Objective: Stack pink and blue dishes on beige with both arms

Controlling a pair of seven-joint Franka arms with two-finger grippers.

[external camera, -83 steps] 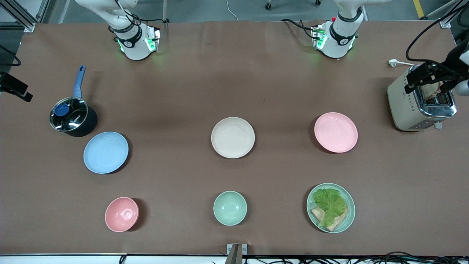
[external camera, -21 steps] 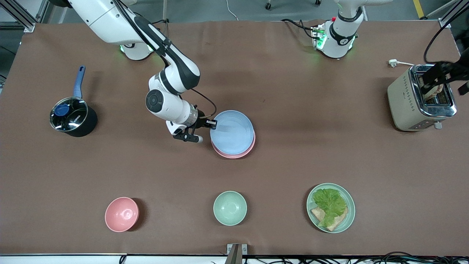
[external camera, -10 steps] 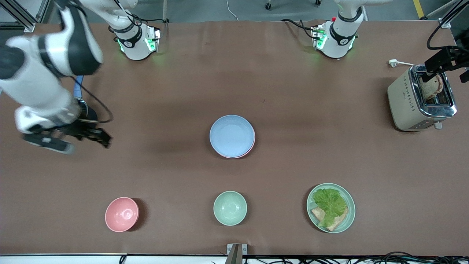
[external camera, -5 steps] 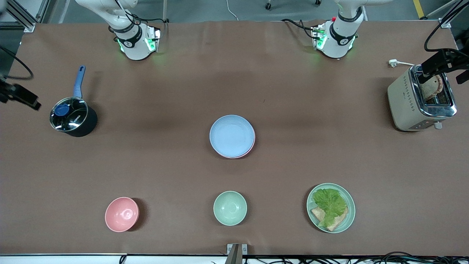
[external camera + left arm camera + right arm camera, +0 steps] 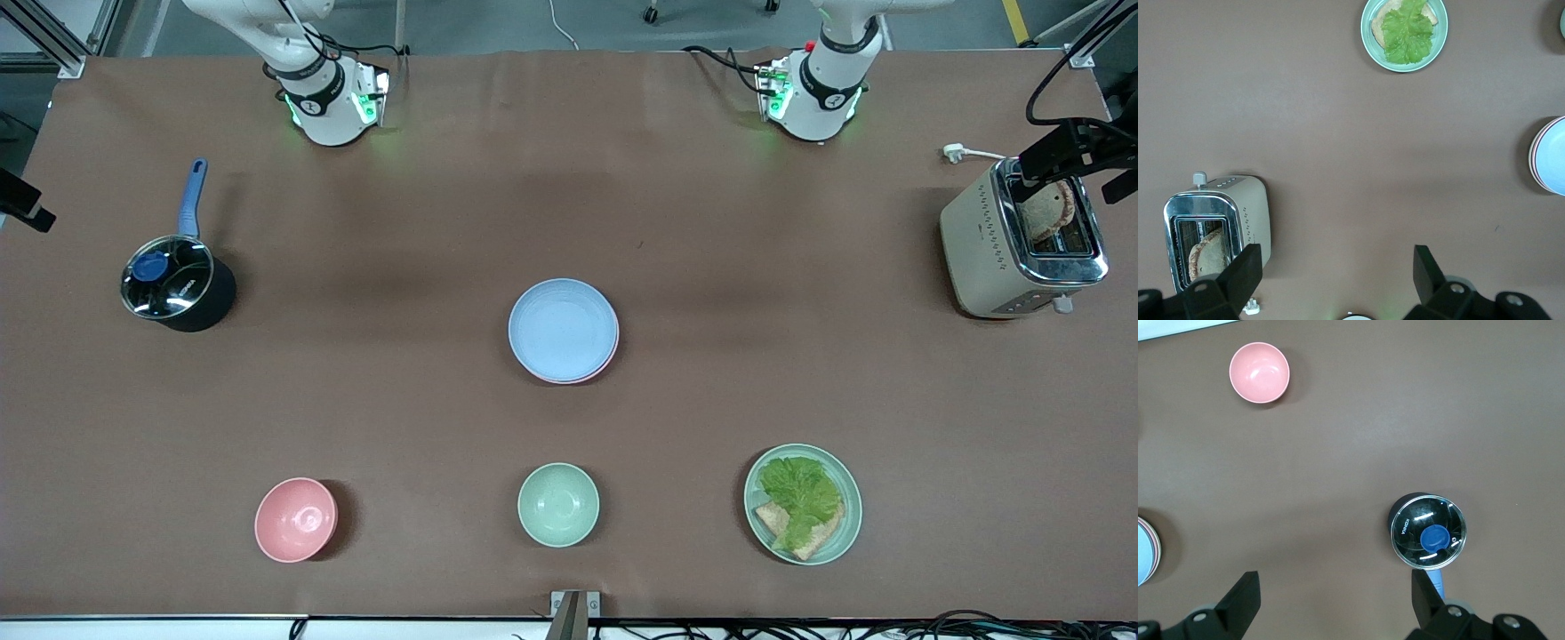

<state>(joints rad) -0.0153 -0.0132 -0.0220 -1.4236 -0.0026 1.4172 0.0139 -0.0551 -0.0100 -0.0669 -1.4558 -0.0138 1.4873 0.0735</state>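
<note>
Brown table (image 5: pixel 711 249), blue plate (image 5: pixel 563 327) topping stack

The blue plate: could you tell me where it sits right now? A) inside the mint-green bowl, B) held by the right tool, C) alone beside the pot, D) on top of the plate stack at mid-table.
D: the blue plate tops the stack, a pink rim showing under it.

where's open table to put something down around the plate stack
Bare table lies between the blue plate topping the stack and the toaster, and between the stack and the saucepan. Toward the arm bases it is bare too. Nearer the camera, the pink bowl, green bowl and lettuce plate crowd a row.
</note>
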